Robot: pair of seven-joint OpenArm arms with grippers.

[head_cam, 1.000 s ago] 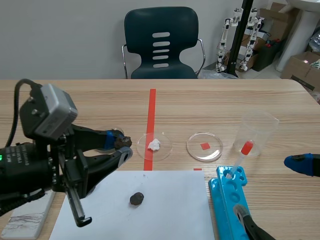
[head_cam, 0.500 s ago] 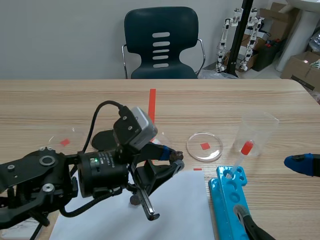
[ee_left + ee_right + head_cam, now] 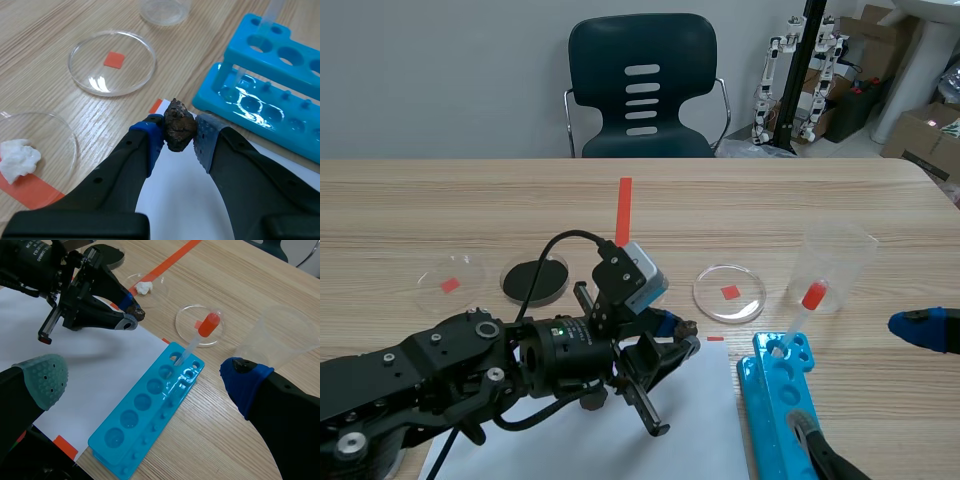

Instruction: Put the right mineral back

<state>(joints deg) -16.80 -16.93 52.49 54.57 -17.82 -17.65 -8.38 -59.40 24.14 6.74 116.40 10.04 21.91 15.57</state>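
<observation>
A dark brown mineral (image 3: pixel 179 131) is pinched between the pads of my left gripper (image 3: pixel 179 139), which is shut on it just above the far edge of the white paper (image 3: pixel 182 200). Ahead of it lies an empty petri dish (image 3: pixel 95 75) with a red square mark inside. In the scene view the left gripper (image 3: pixel 678 332) sits near the table's middle, close to that dish (image 3: pixel 729 293). My right gripper (image 3: pixel 144 374) is open above the blue tube rack (image 3: pixel 150 415), nothing between its fingers. The right wrist view also shows the held mineral (image 3: pixel 136 315).
A dish with a white mineral (image 3: pixel 19 157) lies beside the left gripper. A dish of black material (image 3: pixel 534 278) and another marked dish (image 3: pixel 450 283) sit at the left. A clear beaker (image 3: pixel 835 262) and a red-bulbed pipette (image 3: pixel 808 302) stand by the blue rack (image 3: pixel 782 410).
The left arm swung right over the paper, already shut on the dark mineral, and now holds it lower near the paper's far edge. The right gripper has not moved.
</observation>
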